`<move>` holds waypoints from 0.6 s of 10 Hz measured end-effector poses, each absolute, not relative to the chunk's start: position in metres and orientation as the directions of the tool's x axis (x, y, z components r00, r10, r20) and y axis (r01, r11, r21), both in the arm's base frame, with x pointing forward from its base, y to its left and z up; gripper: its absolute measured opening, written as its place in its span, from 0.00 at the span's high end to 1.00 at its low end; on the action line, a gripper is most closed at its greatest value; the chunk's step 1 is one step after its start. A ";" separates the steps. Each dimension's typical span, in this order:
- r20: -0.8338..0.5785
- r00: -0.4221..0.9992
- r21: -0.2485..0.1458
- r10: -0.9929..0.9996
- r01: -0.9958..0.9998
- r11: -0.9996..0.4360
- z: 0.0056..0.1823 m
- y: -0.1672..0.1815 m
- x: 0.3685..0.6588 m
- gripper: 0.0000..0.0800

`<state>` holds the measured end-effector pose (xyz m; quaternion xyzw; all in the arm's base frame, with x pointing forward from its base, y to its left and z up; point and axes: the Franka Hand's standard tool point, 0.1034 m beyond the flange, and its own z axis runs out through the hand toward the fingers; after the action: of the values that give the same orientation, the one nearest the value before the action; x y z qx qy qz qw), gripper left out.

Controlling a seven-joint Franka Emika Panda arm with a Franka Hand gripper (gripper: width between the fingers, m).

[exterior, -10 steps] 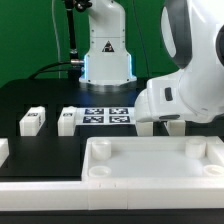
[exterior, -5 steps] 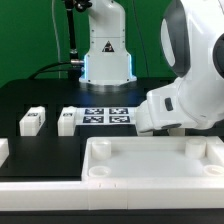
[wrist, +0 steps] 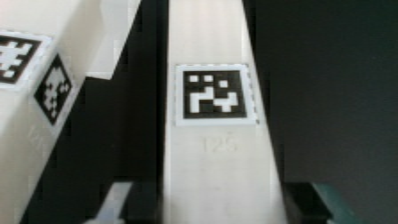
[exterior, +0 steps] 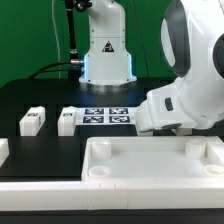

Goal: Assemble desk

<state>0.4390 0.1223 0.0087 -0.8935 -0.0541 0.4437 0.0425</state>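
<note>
The desk slab [exterior: 150, 160], white with a raised rim and round corner sockets, lies at the front of the table. Two white tagged legs [exterior: 32, 121] [exterior: 68, 120] lie on the exterior view's left. In the wrist view a tagged white leg [wrist: 217, 110] runs lengthwise between my fingers [wrist: 121, 200]. My gripper [wrist: 217, 205] is closed on this leg. A second tagged leg [wrist: 89, 50] lies right beside it. In the exterior view the gripper is hidden behind the arm's wrist [exterior: 185, 105].
The marker board [exterior: 108, 116] lies at the middle back, in front of the arm's base [exterior: 107, 55]. Another white part [exterior: 3, 150] shows at the exterior view's left edge. The table is black.
In the first half second the wrist sank a little toward the table on the exterior view's right. Since then my gripper has closed on the leg.
</note>
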 end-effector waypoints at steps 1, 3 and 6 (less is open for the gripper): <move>-0.788 0.600 -0.124 0.134 0.059 -0.991 0.009 0.122 0.439 0.64; -0.788 0.601 -0.124 0.134 0.059 -0.991 0.009 0.122 0.439 0.64; -0.785 0.594 -0.162 0.175 0.076 -0.984 0.057 0.110 0.464 0.64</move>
<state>0.4644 0.1102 0.0568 -0.8910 -0.0707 0.4449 0.0556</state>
